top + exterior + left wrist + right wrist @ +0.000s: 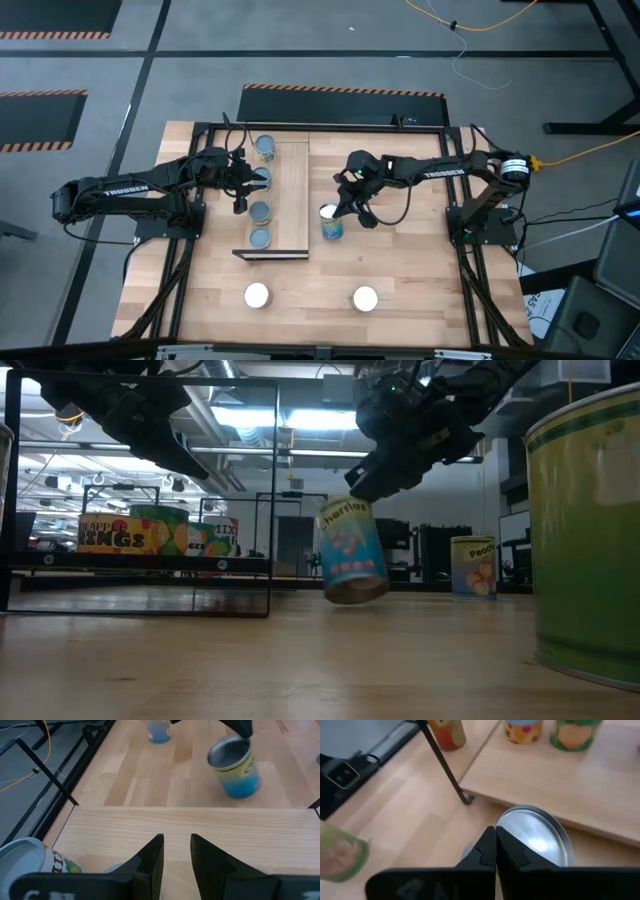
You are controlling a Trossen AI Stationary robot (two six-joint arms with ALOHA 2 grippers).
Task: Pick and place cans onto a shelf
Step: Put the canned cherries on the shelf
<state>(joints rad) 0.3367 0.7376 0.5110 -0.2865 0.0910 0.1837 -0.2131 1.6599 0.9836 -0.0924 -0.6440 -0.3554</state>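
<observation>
The light-wood shelf (290, 190) lies on the table left of centre, with several cans (260, 212) standing in a row along its left side. My right gripper (338, 205) is just right of the shelf, shut on a blue-labelled can (350, 550) with a silver top (535, 835). My left gripper (177, 855) is open and empty over the shelf's left side (240, 190), beside the row of cans. One of those cans shows near it in the left wrist view (30, 862). My right gripper pinches the can's top rim (501, 822) between its two fingers, at one side of the silver lid. The fingers come from above, slanting down from the table's right. The can hangs tilted below them (235, 767); I cannot tell whether its bottom edge (355, 598) touches the table.
Two white-topped cans (257, 295) (365, 298) stand near the table's front edge. A black metal frame (200, 130) runs around the table, with a post (445, 765) near the shelf's end. A large green can (590, 530) stands close in the low view.
</observation>
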